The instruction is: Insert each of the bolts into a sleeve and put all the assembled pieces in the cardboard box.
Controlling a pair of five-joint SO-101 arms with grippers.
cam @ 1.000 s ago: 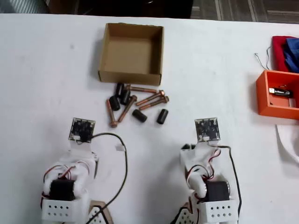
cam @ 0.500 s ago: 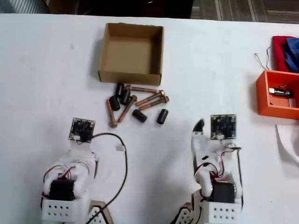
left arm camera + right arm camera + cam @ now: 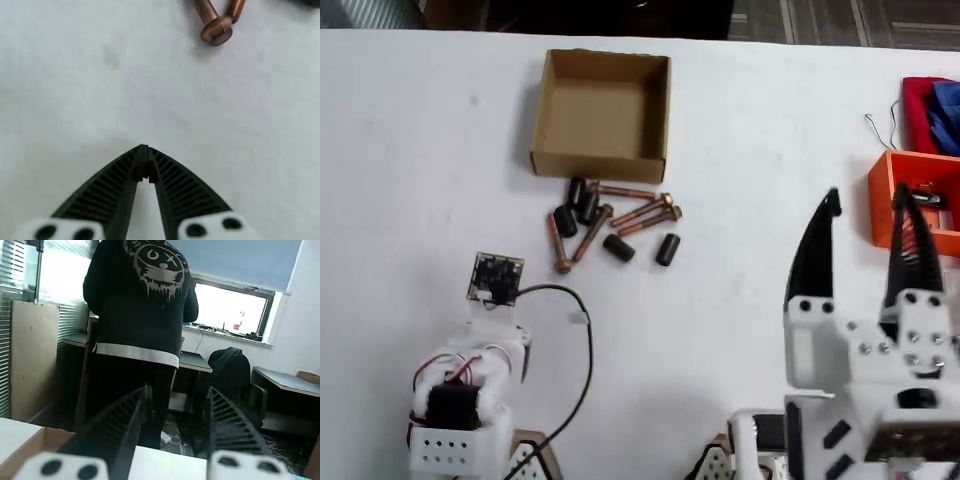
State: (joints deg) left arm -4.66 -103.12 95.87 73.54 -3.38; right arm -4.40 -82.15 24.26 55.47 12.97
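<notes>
1. White table carries the work: the cardboard box sits open at the far side. The copper bolts and black sleeves lie loose in one cluster just in front of it, none joined and none boxed.
2. The left gripper sits low over the table with its jaws together, holding nothing. One bolt head lies ahead of its tips and off to one side, the shaft running on away from the gripper.
3. The right gripper stands high above the table with its jaws apart and empty, aimed level at the room. The cluster lies well off to its left and below.
4. By my judgement the left arm is nearer the cluster and needs only a short forward reach.
</notes>
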